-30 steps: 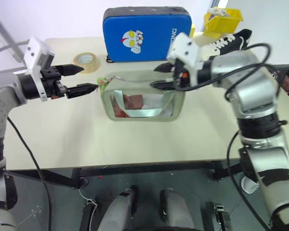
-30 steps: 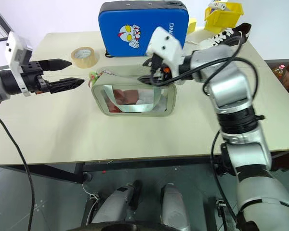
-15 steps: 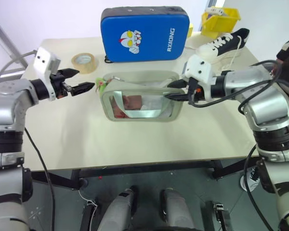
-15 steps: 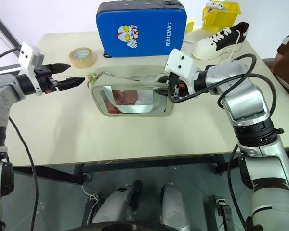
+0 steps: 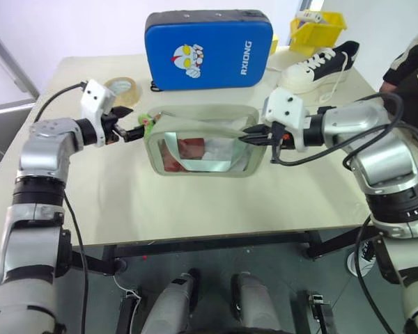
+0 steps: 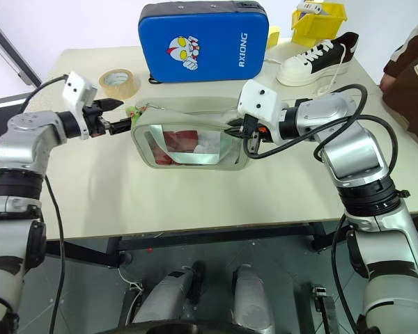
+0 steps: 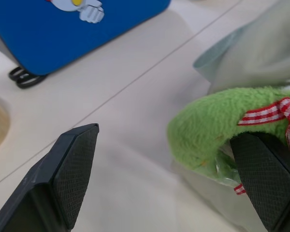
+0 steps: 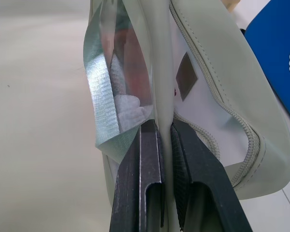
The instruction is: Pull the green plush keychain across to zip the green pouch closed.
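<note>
Left tool point(image 7: 169, 179) advanced, agape around green plush keychain point(image 7: 217, 133); right tool point(image 8: 165, 145) apparently pinching green pouch point(image 5: 202, 142).

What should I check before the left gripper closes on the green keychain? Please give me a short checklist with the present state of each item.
1. Right gripper shut on the pouch edge: ok.
2. Left gripper open: ok.
3. Keychain lies between the left fingers: ok, though close against one finger, far from the other.
4. Zipper not yet closed, keychain at the pouch end near the left gripper: ok.
5. Tape roll and blue case stand apart from the pouch: ok.
6. Zipper track free of snags along its length: cannot tell.
</note>
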You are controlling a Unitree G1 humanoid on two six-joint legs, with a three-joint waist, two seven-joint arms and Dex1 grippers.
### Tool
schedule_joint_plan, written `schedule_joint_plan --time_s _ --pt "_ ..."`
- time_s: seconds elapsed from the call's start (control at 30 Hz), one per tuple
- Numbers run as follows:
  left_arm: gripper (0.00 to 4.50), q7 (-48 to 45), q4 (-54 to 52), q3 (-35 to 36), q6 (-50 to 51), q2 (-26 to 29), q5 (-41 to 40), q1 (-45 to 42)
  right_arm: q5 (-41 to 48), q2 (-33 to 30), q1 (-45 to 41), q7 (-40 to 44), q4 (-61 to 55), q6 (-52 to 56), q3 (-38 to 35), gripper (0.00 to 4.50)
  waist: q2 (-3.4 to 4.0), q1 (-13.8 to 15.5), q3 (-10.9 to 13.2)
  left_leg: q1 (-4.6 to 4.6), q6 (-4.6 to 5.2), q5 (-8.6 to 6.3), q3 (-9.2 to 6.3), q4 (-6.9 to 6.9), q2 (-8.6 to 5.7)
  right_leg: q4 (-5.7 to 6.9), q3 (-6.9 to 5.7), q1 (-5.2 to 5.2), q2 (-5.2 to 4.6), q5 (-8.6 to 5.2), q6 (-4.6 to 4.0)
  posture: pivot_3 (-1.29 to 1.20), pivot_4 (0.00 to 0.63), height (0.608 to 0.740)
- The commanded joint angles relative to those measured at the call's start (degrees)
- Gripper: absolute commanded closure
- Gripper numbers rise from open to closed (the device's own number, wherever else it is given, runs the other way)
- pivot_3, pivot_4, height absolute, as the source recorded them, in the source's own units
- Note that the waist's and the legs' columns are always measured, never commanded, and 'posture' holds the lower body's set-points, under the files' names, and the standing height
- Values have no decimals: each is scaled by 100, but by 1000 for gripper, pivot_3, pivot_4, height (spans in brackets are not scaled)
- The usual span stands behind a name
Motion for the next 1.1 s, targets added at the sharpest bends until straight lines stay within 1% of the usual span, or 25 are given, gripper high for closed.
schedule_joint_plan --time_s 0.03,0.13,0.17,0.2,0.23,0.33,0.43,0.53,0.7,0.8,0.9,0.93,0.97,1.0,1.1 --pt "1260 -125 36 176 -102 83 -38 -285 62 30 -23 7 -208 -13 11 4500 0 2 0 0 -1 -1 0 0 0 0 0 0 0 0 0 0 150 740" --pt "2897 -248 23 237 -39 218 -62 -370 59 35 -14 -14 -220 4 7 4500 0 3 0 -1 -2 -1 0 3 0 0 0 0 0 0 1 0 150 740" --pt "3335 -276 25 261 -33 268 -63 -403 57 36 -8 -22 -224 6 8 4500 0 2 0 -1 -2 -2 0 3 0 0 0 0 0 1 1 0 150 740" --pt "3925 -307 33 288 -17 334 -65 -449 55 38 -2 -30 -223 8 8 4500 0 1 0 -1 -2 -2 0 3 0 0 0 1 0 1 1 0 150 740" --pt "4422 -350 33 317 10 393 -85 -493 51 39 3 -36 -220 4 10 4500 0 -1 0 -1 -2 -2 0 3 0 0 0 0 0 1 1 0 150 740" --pt "4474 -583 -106 347 203 580 -175 -578 44 39 22 -58 -226 6 14 4500 0 -2 0 -1 -1 -2 0 3 0 0 0 0 2 1 2 0 150 740" --pt "4474 -886 -263 395 532 671 -382 -883 32 55 19 -85 -219 -1 27 4500 0 4 0 -1 -4 -4 0 3 0 0 0 0 2 1 2 0 150 740" --pt "4474 -880 -388 257 591 412 -374 -1159 6 110 -26 -129 -164 -23 54 4500 -1 14 0 -1 -5 -5 0 7 0 1 0 3 3 1 2 0 150 740" --pt "4474 -704 -801 -59 580 -248 -234 -1193 -16 179 -55 -196 -118 -28 75 4500 -1 13 0 -2 7 -12 2 31 0 1 0 14 3 4 8 0 150 740" --pt "4474 -768 -1007 -295 603 -409 -133 -1141 -33 204 -55 -249 -91 -35 74 4500 -1 -25 0 -8 26 -16 9 54 2 4 7 13 10 7 14 0 150 740" --pt "3453 -821 -951 -355 523 -269 -9 -1166 -37 213 -52 -282 -74 -49 64 4500 -1 -39 0 -6 29 -18 16 56 4 5 14 13 12 8 16 0 150 740" --pt "3012 -834 -918 -339 508 -209 12 -1197 -36 215 -50 -291 -76 -49 61 4500 -1 -40 0 -7 28 -18 16 57 5 6 14 12 13 8 16 0 150 740" --pt "2438 -835 -874 -319 506 -156 29 -1242 -35 218 -49 -299 -72 -54 59 4500 -1 -37 0 -7 28 -18 16 57 6 6 15 12 14 8 16 0 150 740" --pt "2052 -832 -829 -287 499 -81 49 -1302 -28 223 -46 -307 -75 -54 58 4500 -1 -29 0 -7 24 -21 16 57 6 6 15 12 14 8 16 0 150 740" --pt "622 -848 -795 -235 587 95 26 -1406 -5 218 -15 -307 -86 -72 48 4500 -1 2 0 -7 21 -23 16 58 5 5 15 13 14 9 16 0 150 740"
